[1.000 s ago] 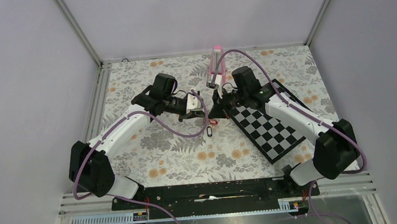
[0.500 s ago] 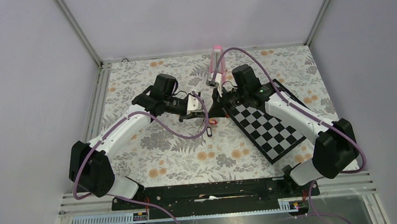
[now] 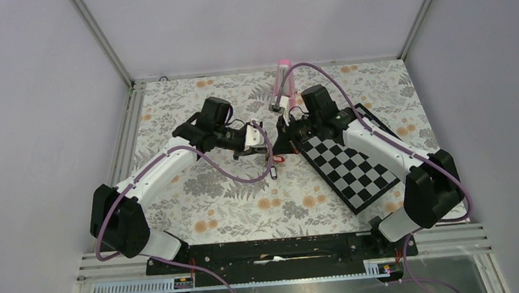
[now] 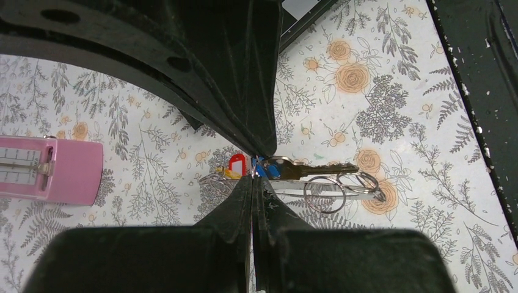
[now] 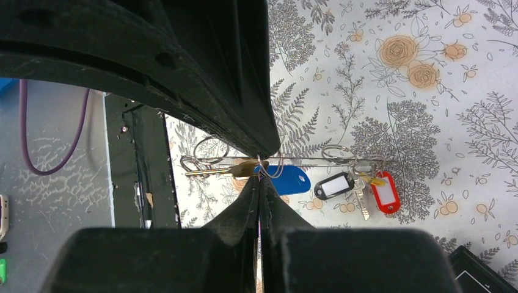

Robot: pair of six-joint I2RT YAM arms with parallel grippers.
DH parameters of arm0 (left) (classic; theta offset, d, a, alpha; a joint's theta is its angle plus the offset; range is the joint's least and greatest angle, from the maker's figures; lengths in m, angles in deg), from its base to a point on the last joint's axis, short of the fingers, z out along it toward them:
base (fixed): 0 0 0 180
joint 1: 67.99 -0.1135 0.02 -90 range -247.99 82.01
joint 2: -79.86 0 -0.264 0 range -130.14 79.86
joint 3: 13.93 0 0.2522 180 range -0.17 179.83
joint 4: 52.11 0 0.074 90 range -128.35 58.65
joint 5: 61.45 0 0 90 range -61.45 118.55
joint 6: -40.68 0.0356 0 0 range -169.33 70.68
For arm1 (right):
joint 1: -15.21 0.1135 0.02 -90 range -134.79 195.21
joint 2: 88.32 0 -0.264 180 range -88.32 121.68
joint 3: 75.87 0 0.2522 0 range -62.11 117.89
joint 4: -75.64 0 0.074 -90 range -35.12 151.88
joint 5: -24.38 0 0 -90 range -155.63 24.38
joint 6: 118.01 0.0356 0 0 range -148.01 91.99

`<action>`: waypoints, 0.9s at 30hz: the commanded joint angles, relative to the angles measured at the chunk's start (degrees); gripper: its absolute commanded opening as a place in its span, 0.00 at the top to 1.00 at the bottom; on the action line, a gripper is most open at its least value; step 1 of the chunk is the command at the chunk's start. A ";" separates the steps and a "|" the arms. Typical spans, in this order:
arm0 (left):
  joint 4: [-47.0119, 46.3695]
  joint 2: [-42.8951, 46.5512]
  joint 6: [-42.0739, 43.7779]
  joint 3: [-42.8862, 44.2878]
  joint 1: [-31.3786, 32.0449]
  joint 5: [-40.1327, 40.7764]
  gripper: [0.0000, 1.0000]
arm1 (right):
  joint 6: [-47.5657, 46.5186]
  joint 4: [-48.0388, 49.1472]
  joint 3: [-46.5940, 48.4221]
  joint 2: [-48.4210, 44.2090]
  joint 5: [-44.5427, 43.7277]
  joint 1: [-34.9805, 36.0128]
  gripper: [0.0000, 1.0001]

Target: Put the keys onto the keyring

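Brass key (image 5: 227,170) sat against the keyring (image 5: 317,160), and the bundle hung mid-table over the floral cloth (image 3: 304,209). Left gripper (image 4: 253,179) was clamped on the keyring. Right gripper (image 5: 261,179) looked pinched on the key's head. Threading step, I'd say. Next move needs the coil pried open and the key's eye fed in.

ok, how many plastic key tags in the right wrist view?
3. Blue tag leftmost, black-framed tag in the middle, red tag rightmost. A yellow piece by the red may be a fourth.
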 commanded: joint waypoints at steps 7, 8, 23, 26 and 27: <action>-0.36 2.54 3.71 -0.15 0.61 -3.08 1.00 | 2.12 2.33 3.28 1.52 1.27 -1.23 1.00; -0.36 2.54 3.78 -0.13 0.61 -3.05 1.00 | 2.18 2.28 3.38 1.58 1.56 -1.29 1.00; -0.36 2.53 4.11 -0.29 1.18 -1.15 1.00 | 2.75 2.31 4.10 1.29 4.11 -1.34 1.00; -0.36 2.58 4.06 -0.33 1.36 -0.95 1.00 | 3.01 2.30 4.29 1.56 3.79 -1.38 1.00; -0.36 2.58 4.16 -0.32 1.44 -0.85 1.00 | 3.15 2.23 4.35 1.65 3.64 -1.40 1.00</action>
